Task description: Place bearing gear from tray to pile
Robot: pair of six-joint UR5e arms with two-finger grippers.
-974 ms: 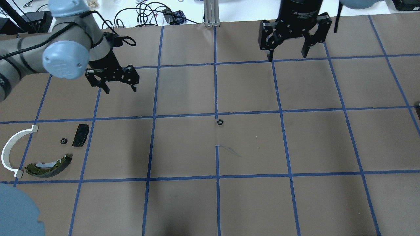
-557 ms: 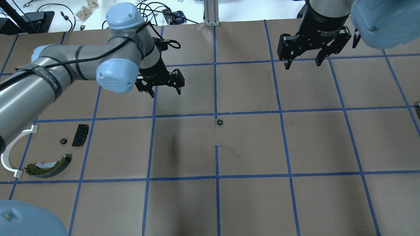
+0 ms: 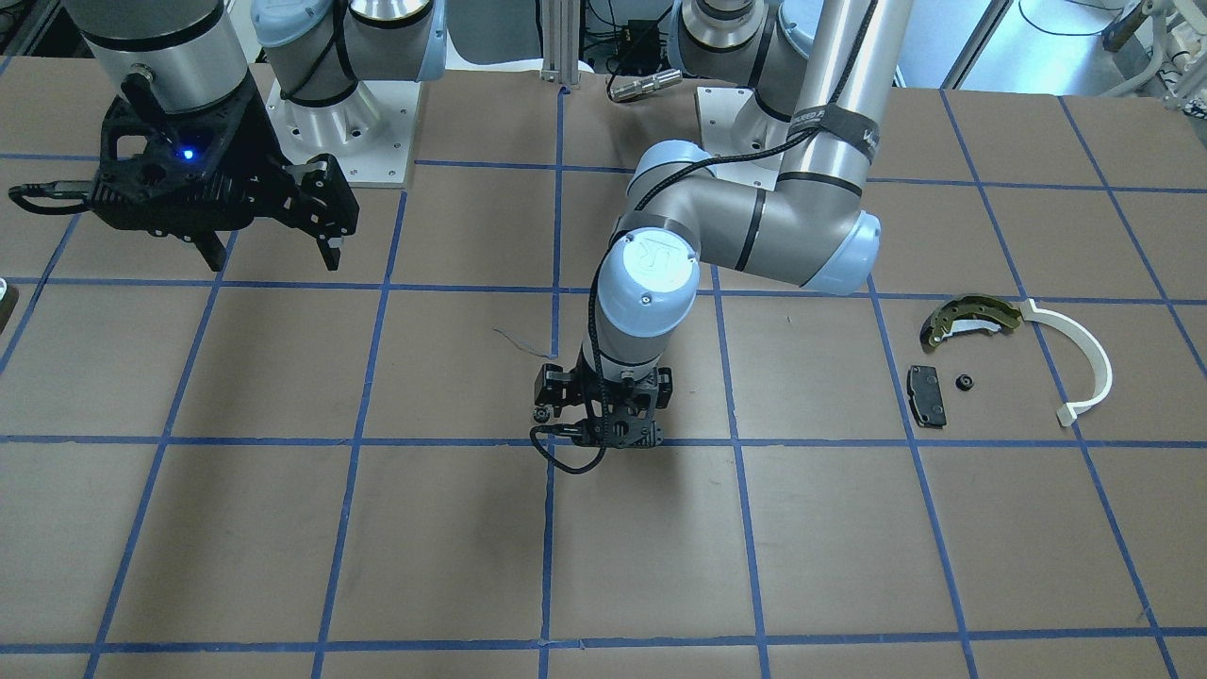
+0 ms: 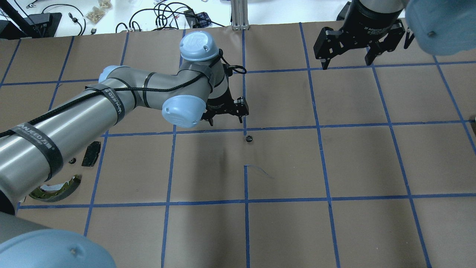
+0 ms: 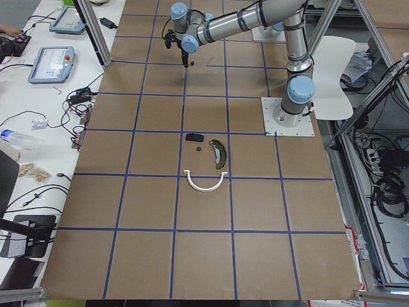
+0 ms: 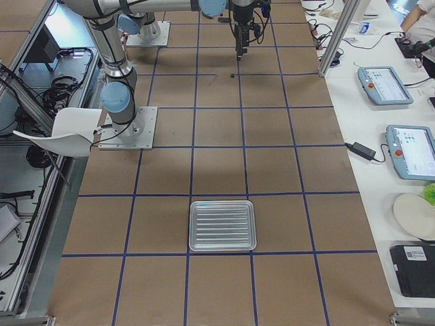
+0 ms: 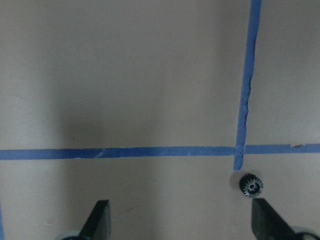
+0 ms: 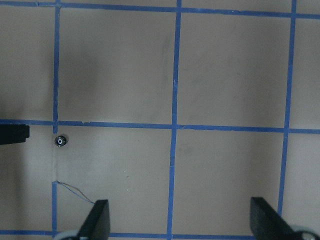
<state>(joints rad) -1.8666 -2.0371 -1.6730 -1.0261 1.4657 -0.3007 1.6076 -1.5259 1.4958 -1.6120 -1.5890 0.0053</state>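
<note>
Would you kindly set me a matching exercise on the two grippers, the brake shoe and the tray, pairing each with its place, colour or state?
Column A
1. left gripper
2. right gripper
3. brake shoe
4. tray

Column B
a. silver and ribbed
b. open, close beside the loose bearing gear
c. olive-gold, next to the white arc
d. open, well away from every part

Pairs: 1-b, 2-d, 3-c, 4-a
</note>
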